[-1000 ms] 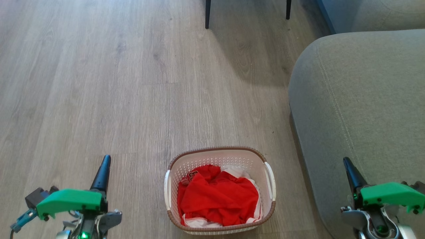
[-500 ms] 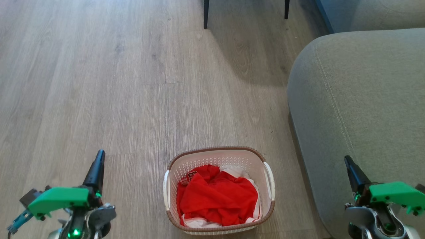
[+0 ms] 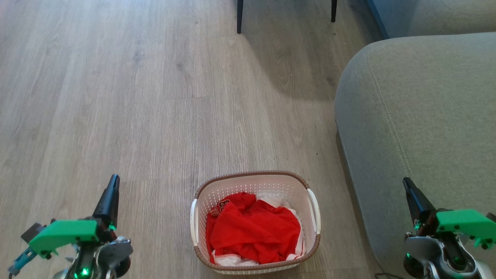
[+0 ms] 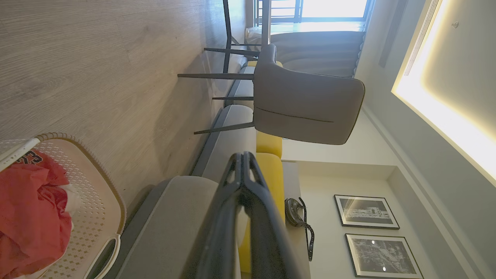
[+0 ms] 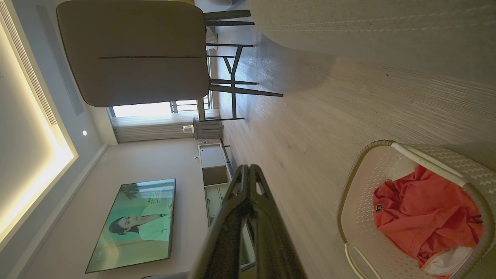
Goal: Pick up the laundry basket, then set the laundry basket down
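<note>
Laundry basket (image 3: 248, 186), the small cream-white perforated plastic tub with a brown woven-look rim and two white side handles, sits flat on the pale grey wood-plank floor (image 3: 135, 97) at the lower middle of your head view. Inside it lies a crumpled red garment (image 3: 252, 228) with some white cloth showing beneath and behind it. The grey fabric sofa (image 3: 418, 116) is near the basket's right side, with a strip of floor between them.

Your left gripper (image 3: 112, 182) is at the lower left, off to the side of the laundry basket and not touching it. In the left wrist view its long dark fingers (image 4: 248, 182) meet at the tips with nothing between them, and the basket (image 4: 91, 201) shows at the lower left of that view.

Your right gripper (image 3: 406, 183) is at the lower right, in front of the sofa's edge and clear of the basket. In the right wrist view its fingers (image 5: 254, 190) are likewise pressed together and empty, with the basket (image 5: 360, 193) at the lower right.

A grey upholstered chair on thin dark legs (image 4: 306, 104) stands farther off on the floor.
</note>
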Available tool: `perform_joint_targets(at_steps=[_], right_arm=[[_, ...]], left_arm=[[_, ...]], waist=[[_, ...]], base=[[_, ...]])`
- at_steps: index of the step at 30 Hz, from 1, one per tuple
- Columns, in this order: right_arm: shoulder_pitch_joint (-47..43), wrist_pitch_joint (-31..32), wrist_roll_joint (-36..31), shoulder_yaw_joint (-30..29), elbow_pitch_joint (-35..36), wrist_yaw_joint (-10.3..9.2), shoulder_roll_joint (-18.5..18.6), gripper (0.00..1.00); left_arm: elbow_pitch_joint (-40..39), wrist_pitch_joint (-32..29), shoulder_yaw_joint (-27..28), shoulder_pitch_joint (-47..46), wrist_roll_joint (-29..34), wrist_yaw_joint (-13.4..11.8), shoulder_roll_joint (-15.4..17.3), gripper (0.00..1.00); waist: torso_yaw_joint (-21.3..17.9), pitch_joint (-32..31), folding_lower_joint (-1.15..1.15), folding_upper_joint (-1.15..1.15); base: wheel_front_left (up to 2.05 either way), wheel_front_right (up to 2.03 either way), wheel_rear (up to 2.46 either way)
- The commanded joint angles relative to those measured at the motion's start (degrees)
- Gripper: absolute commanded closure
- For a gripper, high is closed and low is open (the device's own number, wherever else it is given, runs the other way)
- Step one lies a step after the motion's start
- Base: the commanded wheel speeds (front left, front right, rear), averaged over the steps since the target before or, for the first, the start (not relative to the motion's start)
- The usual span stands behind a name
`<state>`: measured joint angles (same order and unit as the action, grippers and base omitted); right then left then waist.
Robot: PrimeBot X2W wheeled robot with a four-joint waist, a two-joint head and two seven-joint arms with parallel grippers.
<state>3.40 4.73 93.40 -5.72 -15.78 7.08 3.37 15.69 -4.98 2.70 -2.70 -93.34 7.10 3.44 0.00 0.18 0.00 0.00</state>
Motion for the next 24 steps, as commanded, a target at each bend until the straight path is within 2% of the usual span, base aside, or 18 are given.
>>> perform_joint_targets(at_steps=[1, 24], right_arm=[[2.6, 0.4, 0.1, 0.9, 1.9, 0.41, 0.7, 1.00], [2.7, 0.8, -0.2, 0.4, 1.8, 0.41, 0.4, 1.00]], left_arm=[[-1.7, -0.3, 2.3, -3.4, -0.1, 0.4, 0.5, 1.00], [-1.7, -0.6, 2.7, -3.4, 0.2, 0.4, 0.3, 1.00]], waist=[[0.0, 0.0, 0.00, 0.00], [0.0, 0.0, 0.00, 0.00]], base=[[0.00, 0.00, 0.00], [0.00, 0.00, 0.00]])
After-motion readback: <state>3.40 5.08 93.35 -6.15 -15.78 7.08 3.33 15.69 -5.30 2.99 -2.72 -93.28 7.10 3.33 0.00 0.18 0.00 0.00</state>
